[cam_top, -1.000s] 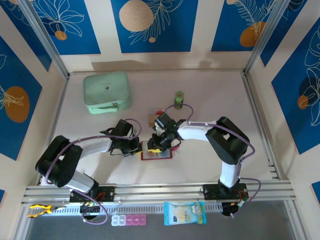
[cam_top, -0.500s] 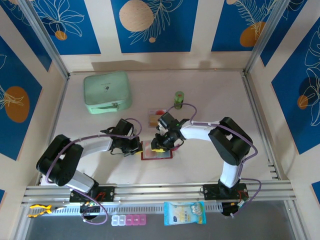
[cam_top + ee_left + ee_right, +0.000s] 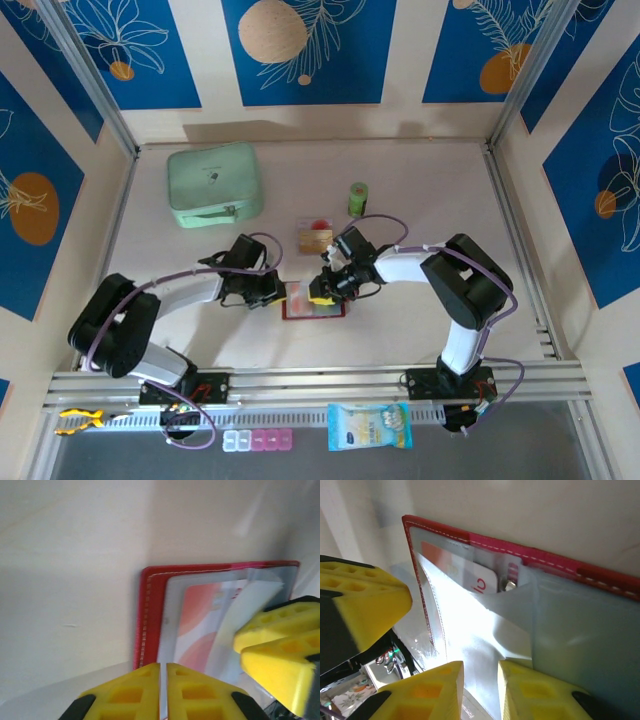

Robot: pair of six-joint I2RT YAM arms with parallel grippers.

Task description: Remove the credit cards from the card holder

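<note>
Where the two arms meet at the middle of the pale, matte table (image 3: 400, 335), a small dark red folding card holder (image 3: 326, 312) (image 3: 142, 620) (image 3: 545, 560) lies open and flat. It has white stitching along its rim and glossy, greyish clear plastic sleeves inside. Seen from above, its long axis runs left to right.

One credit card (image 3: 200, 625) (image 3: 470, 575), thin and rectangular with orange-red and white printing, sits tucked inside a sleeve. Its long side lies across the holder's long axis.

A tan card (image 3: 313, 240) with a red marking lies flat on the table just beyond the holder and apart from it. Whether it is one card or a small stack I cannot tell.

The left gripper (image 3: 283, 294) (image 3: 163, 672) is at the holder's left edge. Its ribbed yellow fingers are pressed almost together, with only a hairline slit between them. Whether any plastic is caught there I cannot tell.

The right gripper (image 3: 321, 293) (image 3: 481, 680) is over the holder's middle. Its yellow fingers stand a little apart on either side of a clear sleeve flap, which rises off the holder towards them.

Farther back are one mint-green, soft-cornered zip case (image 3: 214, 183) and one small green cylinder (image 3: 357, 198), both well apart from the holder.
</note>
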